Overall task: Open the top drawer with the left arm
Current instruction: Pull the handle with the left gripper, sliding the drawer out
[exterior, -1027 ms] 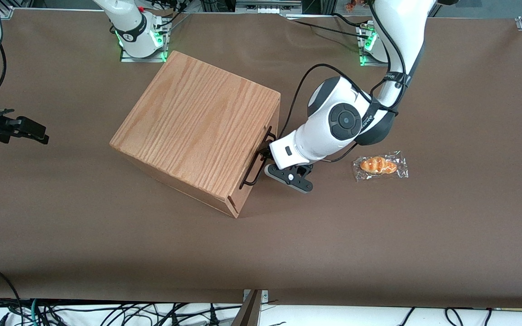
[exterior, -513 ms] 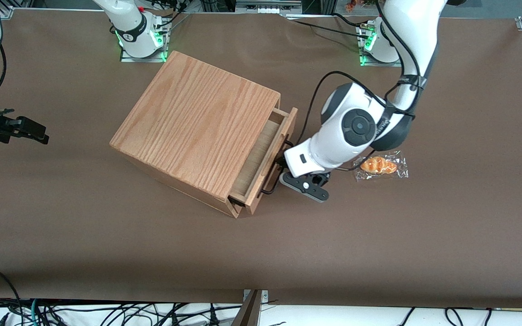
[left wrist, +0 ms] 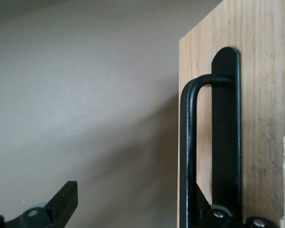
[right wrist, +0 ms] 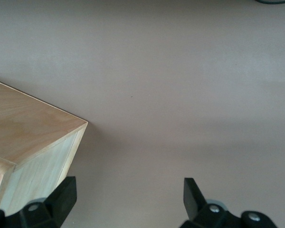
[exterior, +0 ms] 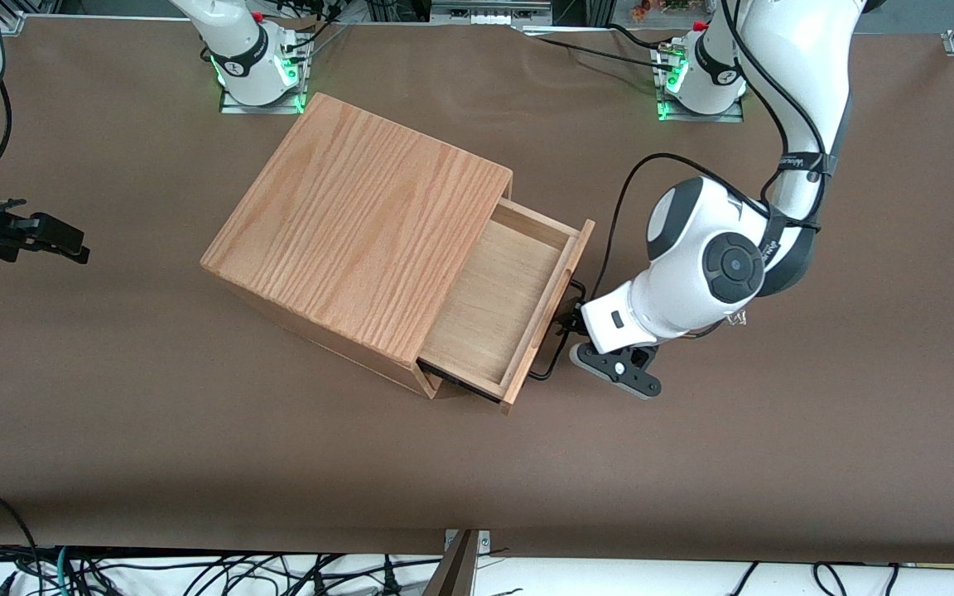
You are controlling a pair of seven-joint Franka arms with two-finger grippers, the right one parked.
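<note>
The top drawer (exterior: 503, 303) stands pulled well out of the oak-grain cabinet (exterior: 358, 236), toward the working arm's end of the table (exterior: 195, 463). It is one shallow light-wood tray with a bare pale plywood floor, thin raised sides, and a front panel bearing a single long black wire handle (left wrist: 187, 156). The left arm (exterior: 701, 269) reaches down in front of that panel, its gripper (exterior: 566, 321) at the handle with jaws spread wide, one finger (left wrist: 61, 202) clear and the other (left wrist: 218, 213) tucked inside the loop.
</note>
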